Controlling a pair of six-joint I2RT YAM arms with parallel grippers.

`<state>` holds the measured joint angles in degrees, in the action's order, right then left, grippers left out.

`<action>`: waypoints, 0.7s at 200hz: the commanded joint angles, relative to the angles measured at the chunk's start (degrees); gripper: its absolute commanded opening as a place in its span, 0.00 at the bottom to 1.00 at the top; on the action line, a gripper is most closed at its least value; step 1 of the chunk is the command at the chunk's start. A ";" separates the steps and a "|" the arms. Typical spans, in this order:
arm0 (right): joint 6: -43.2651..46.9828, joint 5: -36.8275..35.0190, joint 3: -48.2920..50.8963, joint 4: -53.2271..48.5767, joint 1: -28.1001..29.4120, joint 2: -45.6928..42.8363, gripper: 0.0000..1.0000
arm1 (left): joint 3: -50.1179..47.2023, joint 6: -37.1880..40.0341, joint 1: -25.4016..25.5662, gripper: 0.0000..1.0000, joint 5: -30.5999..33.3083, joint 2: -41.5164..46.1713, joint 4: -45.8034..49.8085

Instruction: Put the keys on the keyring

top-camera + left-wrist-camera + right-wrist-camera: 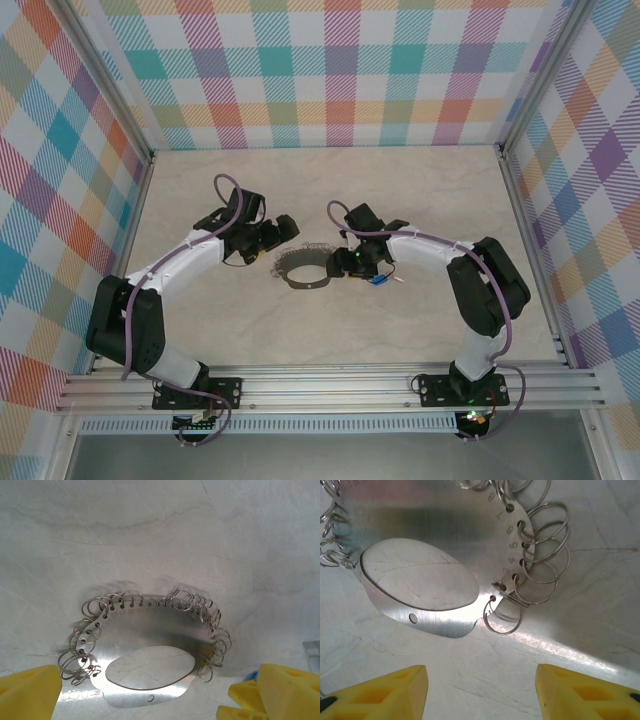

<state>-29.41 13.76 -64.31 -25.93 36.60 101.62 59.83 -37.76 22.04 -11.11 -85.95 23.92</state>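
The left pincer stands spread as wide as it goes, its yellow fingers at the two lower corners of the left wrist view. It grips nothing and hangs over the keyring, without contact as far as the view tells. The keyring lies flat on the pale marbled worktop. It shows as a thin silver plate with an oval opening and many small wire loops strung through holes along its curved rim. The right pincer is also parted, less widely. Its yellow fingers hold only bare worktop between them, and the keyring's lower edge sits just ahead of the tips, not touching them. From above, the two pincers face each other across the keyring, which rests mid-worktop between them, the left one at its far left side and the right one at its right side. The key, tiny and blue-headed, lies by the right arm's wrist, apart from the keyring and outside either pincer's grasp; whether it touches the arm I cannot tell.
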 commanded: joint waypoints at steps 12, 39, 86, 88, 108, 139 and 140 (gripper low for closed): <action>-0.22 -2.92 0.13 -3.38 -3.21 -5.37 0.64 | 2.52 8.95 4.04 0.98 0.73 0.52 5.74; -1.80 -3.65 3.81 -4.19 -7.87 -10.72 0.75 | 6.97 16.68 11.18 0.90 5.58 -2.78 11.87; -3.94 -5.32 10.16 -6.57 -13.27 -18.80 0.96 | 13.98 24.83 21.49 0.78 14.04 -10.21 18.89; -4.11 -5.45 10.43 -6.63 -13.41 -19.00 0.98 | 14.41 25.23 21.89 0.78 14.39 -10.55 19.23; -5.57 -6.98 12.85 -7.84 -14.20 -21.34 1.00 | 17.96 28.34 25.44 0.67 16.86 -14.45 22.17; -7.98 -7.89 16.75 -8.36 -14.97 -24.75 1.00 | 22.81 30.84 29.28 0.52 18.87 -20.01 24.56; -8.05 -7.88 16.84 -8.35 -14.98 -24.78 1.00 | 22.93 30.92 29.37 0.52 18.82 -20.16 24.58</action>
<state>-34.61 7.20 -49.82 -32.27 22.22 79.64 79.24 -11.33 48.99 4.25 -103.18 43.66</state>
